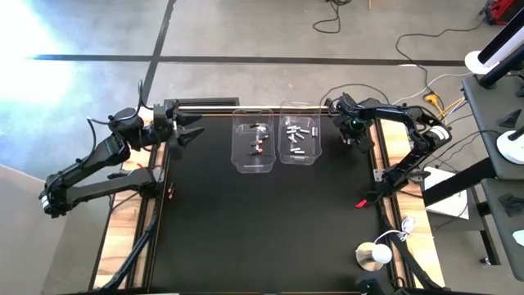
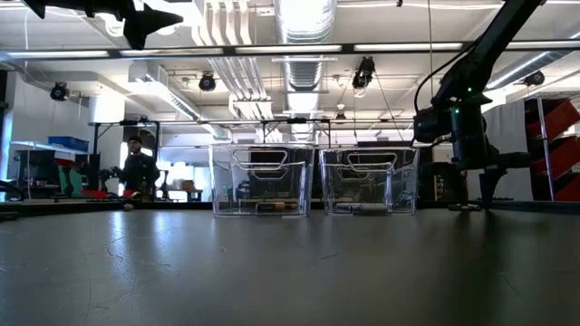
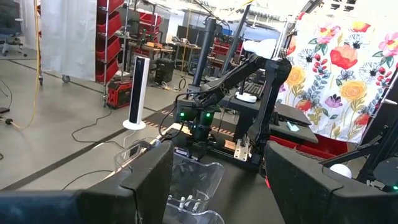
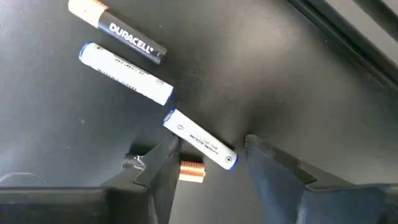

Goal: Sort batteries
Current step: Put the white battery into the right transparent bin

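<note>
Two clear bins stand at the far side of the black mat. The left bin [image 1: 254, 141] holds dark batteries and the right bin [image 1: 299, 138] holds white ones. My right gripper [image 4: 208, 158] is open and points down at the mat's far right [image 1: 358, 138]. Its fingers stand on either side of a white battery [image 4: 200, 140] lying on the mat. Another white battery [image 4: 127, 73] and a dark copper-ended one [image 4: 118, 31] lie beside it. A copper-ended battery [image 4: 189, 169] is partly hidden behind one finger. My left gripper [image 1: 192, 131] is open, empty and raised at the far left.
A white round object [image 1: 375, 256] sits at the near right corner and a small red thing [image 1: 361, 202] lies at the mat's right edge. A metal rail [image 1: 205, 111] runs along the far edge. A person [image 2: 138, 169] stands far behind the table.
</note>
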Available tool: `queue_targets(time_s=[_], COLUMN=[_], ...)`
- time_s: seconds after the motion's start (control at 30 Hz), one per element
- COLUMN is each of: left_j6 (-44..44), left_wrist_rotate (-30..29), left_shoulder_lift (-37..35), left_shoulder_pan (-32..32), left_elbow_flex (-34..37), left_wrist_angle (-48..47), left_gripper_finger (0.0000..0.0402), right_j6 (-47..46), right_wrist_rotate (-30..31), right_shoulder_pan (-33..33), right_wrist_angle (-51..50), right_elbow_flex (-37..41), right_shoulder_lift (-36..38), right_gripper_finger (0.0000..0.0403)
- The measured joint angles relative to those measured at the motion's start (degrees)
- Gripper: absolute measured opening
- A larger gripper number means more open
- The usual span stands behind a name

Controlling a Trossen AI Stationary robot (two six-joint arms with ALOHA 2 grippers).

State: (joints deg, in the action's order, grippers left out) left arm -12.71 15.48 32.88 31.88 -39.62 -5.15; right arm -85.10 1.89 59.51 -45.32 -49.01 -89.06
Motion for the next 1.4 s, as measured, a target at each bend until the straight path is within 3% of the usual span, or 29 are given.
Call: queue_targets(time_s=[0.3,0.67,0.83,1.17,1.3,1.4], left_j6=[0.2,1.7,2.2,3.6,4.6,6.0], left_wrist_rotate=[0.0,-0.2,-3.5,-3.6,-4.2,-4.8], left_shoulder_lift=[0.0,0.0,0.0,0.0,0.0,0.0], left_shoulder_pan=[0.0,0.0,0.0,0.0,0.0,0.0], left_elbow_flex=[0.0,0.0,0.0,0.0,0.0,0.0], left_wrist_angle=[-0.3,-1.9,-1.8,-1.8,-1.7,-1.1], left_gripper_finger=[0.0228,0.0228,0.0228,0.0228,0.0228,0.0228], right_j6=[10.8,20.7,20.7,16.3,19.4,28.5], right_wrist_rotate=[1.2,0.0,-0.4,4.8,9.6,12.0], right_shoulder_pan=[0.0,0.0,0.0,-0.5,-4.8,-10.2], right_wrist_angle=[1.8,2.3,2.3,0.7,0.7,3.3], right_elbow_flex=[0.0,0.2,0.2,-2.4,-6.4,-10.3], right_shoulder_lift=[-1.6,-2.8,-2.3,3.4,7.2,9.4], right_gripper_finger=[0.0099,0.0045,0.0036,0.0034,0.0034,0.0034])
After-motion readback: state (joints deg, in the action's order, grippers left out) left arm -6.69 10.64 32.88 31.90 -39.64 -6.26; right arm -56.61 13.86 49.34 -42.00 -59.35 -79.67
